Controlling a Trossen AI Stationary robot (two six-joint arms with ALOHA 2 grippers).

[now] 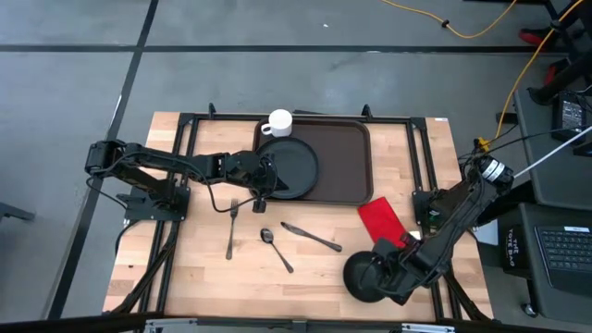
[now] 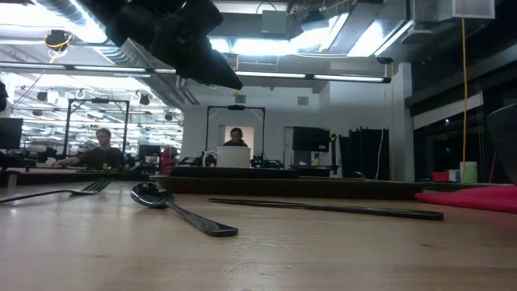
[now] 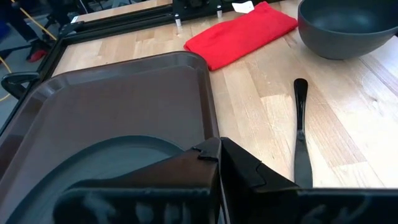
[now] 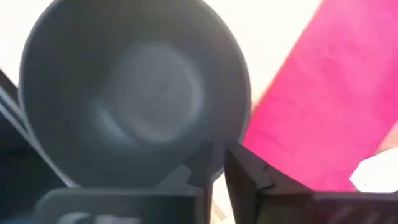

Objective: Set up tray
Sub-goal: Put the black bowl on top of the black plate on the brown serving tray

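The dark brown tray lies at the table's far middle. A round black plate rests on its left half, and a white mug stands at its far left corner. My left gripper is above the plate's near left edge, shut on nothing. A dark bowl sits near the table's near right corner. My right gripper is opening above its right rim. A red napkin lies between bowl and tray. My left gripper hangs over the plate's rim at its near left edge, coming in from the table's left. The plate lies flat in the tray. My right gripper hovers over the bowl's rim on the side toward the napkin. The bowl is upright.
A fork, a spoon and a knife lie on the bare wood in front of the tray, between the two arms. Black frame rails run along the table's left, right and far sides. People sit far off in the room behind.
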